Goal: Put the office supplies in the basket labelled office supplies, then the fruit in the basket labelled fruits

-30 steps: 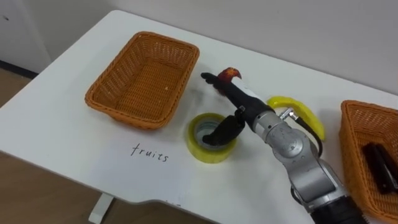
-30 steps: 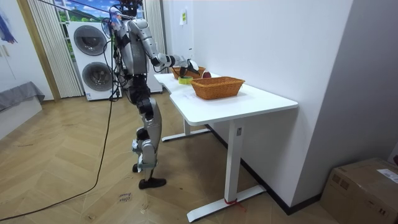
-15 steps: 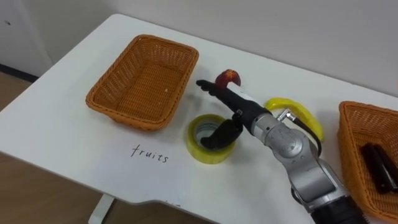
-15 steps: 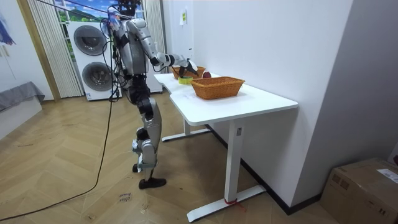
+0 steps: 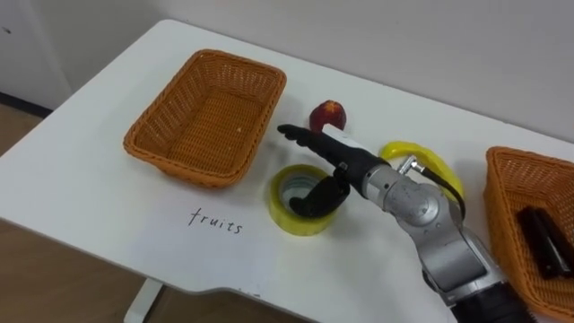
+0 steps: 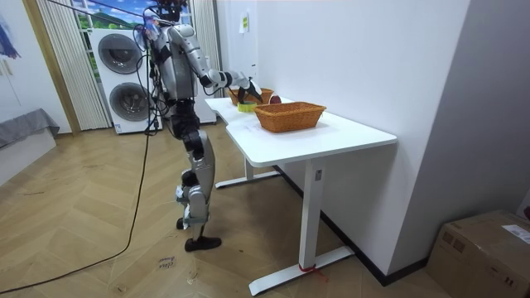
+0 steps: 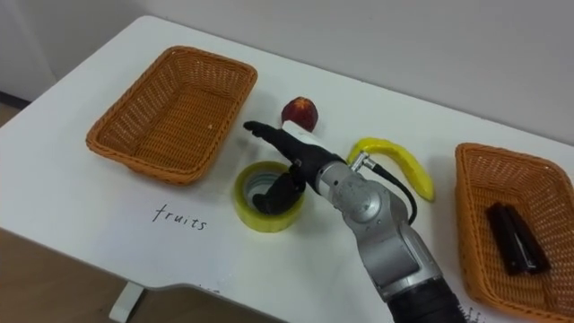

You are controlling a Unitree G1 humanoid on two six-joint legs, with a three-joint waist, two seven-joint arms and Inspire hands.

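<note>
Right hand (image 5: 345, 166) is out over the surface (image 5: 90, 179), fingers (image 5: 305, 139) straight and loosely spread, pinching nothing. The thumb hangs down at the hole of the yellow tape roll (image 5: 287, 218) right below them. The red fruit (image 5: 328, 115) sits just beside the fingers, apart from them. The wicker basket (image 5: 161, 135) is to their left and the banana (image 5: 441, 168) is back by the wrist.

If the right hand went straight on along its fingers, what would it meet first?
Probably the near side wall of the empty orange wicker basket. The right hand points at it, with the red round fruit off to one side. Its height above the table is small.
</note>
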